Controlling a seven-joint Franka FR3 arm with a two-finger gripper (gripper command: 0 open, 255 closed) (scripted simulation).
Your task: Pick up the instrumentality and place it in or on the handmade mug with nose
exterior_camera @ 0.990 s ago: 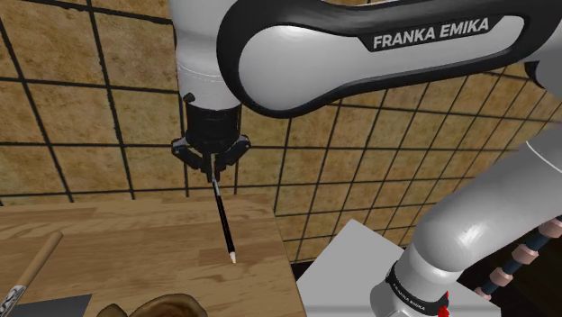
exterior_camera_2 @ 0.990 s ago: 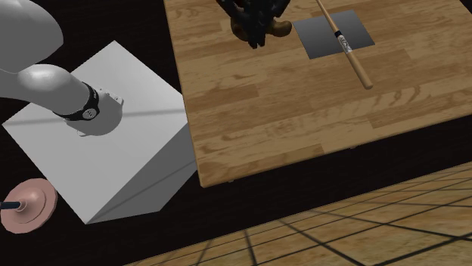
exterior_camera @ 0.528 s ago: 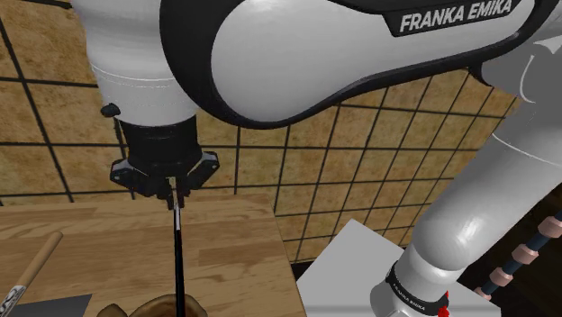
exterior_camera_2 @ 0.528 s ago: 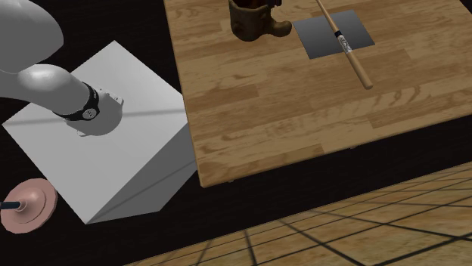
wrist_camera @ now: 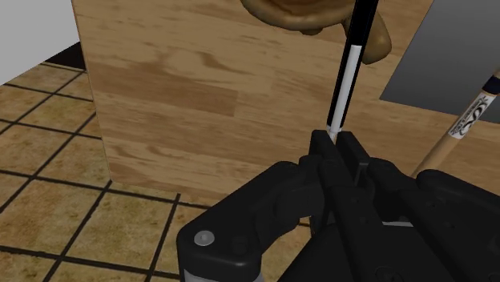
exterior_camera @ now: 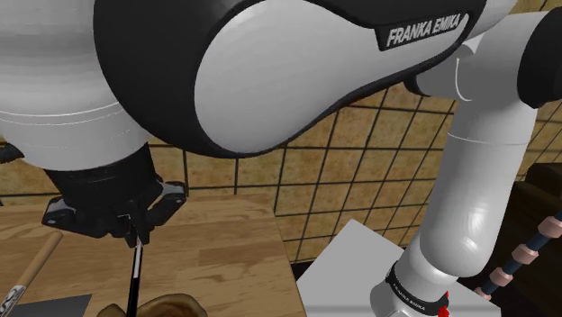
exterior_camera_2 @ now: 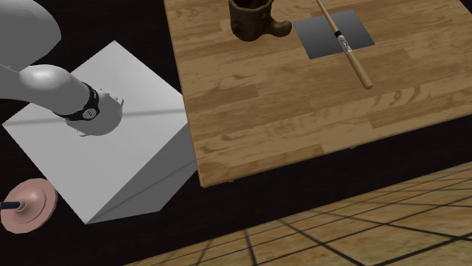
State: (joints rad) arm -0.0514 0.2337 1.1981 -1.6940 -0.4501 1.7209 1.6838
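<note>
Claw (wrist_camera: 338,143) closed on thin black-and-white rod (wrist_camera: 346,80), white end clasped. Rod held above wooden table (exterior_camera_2: 302,113), black end pointed down at brown mug (exterior_camera_2: 253,23) (tip inside or not: cannot be told). Wooden bat (exterior_camera_2: 349,49) laid across grey mat (exterior_camera_2: 314,38) beside mug.

Wooden table (exterior_camera_2: 302,113) just beside the white box stand (exterior_camera_2: 128,136), on the stand's right in the second exterior view.

On the table in that view, the brown handmade mug (exterior_camera_2: 253,19) stands left of a flat grey square mat (exterior_camera_2: 314,38). A long wooden bat (exterior_camera_2: 355,64) lies across the mat and juts past it onto the table. The black two-finger gripper (wrist_camera: 336,140) clasps a thin black-and-white rod (wrist_camera: 346,76) that reaches over the mug. A pink disc (exterior_camera_2: 30,205) lies beside the stand's lower left corner.
</note>
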